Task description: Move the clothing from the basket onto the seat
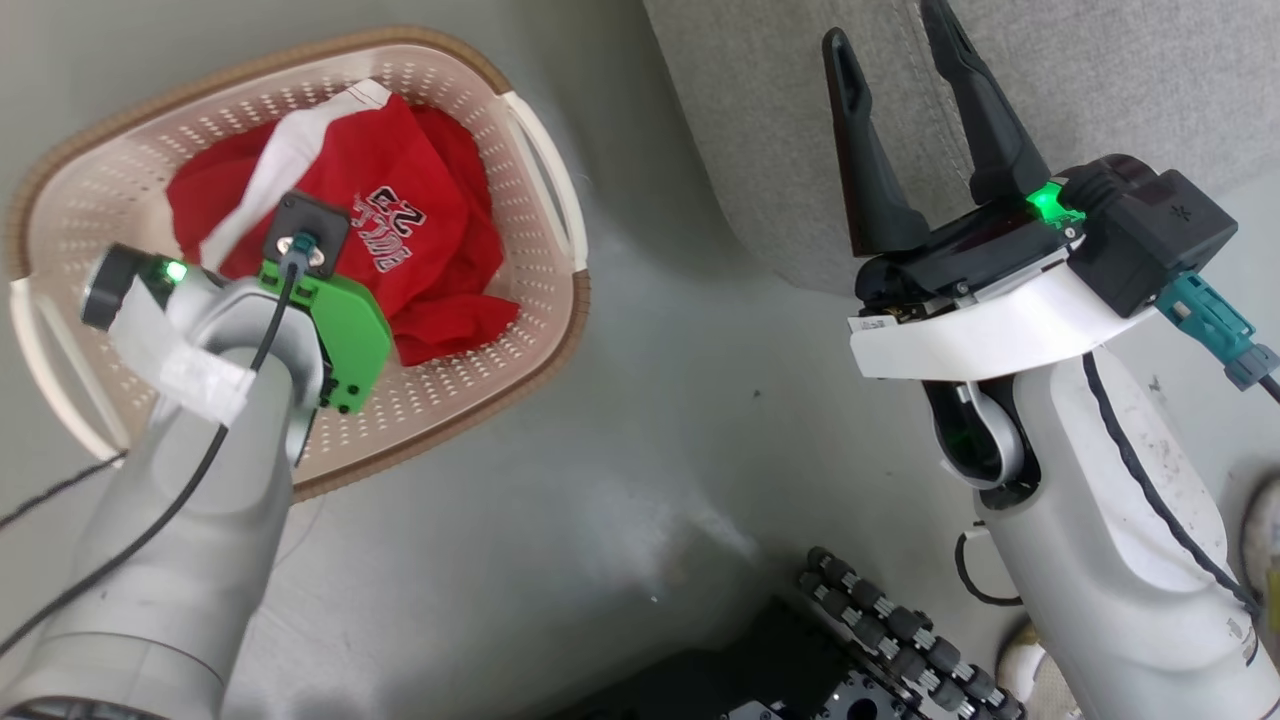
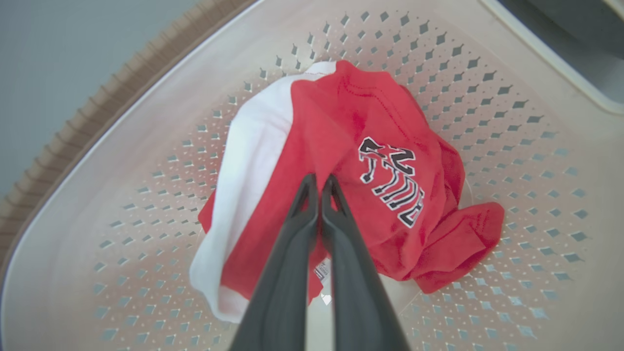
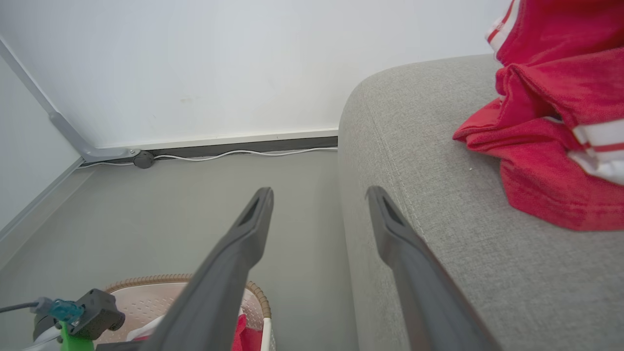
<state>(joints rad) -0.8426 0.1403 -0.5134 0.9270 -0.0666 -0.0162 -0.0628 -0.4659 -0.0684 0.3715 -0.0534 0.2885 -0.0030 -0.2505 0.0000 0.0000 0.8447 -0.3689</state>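
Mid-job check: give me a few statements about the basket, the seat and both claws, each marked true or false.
1. A red striped-trim soft garment lies on the grey fabric seat. True.
2. The cream perforated plastic basket is empty. False: a red-and-white logo-printed garment lies in it.
3. The left claw is open. False: it is shut, pinching that logo garment.
4. The right claw is open, holding nothing. True.

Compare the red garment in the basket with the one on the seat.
The basket garment shows a printed logo and broad white panel; the seat garment shows striped white trim. The left gripper pinches the basket garment; the seat garment lies untouched. Both are red and white.
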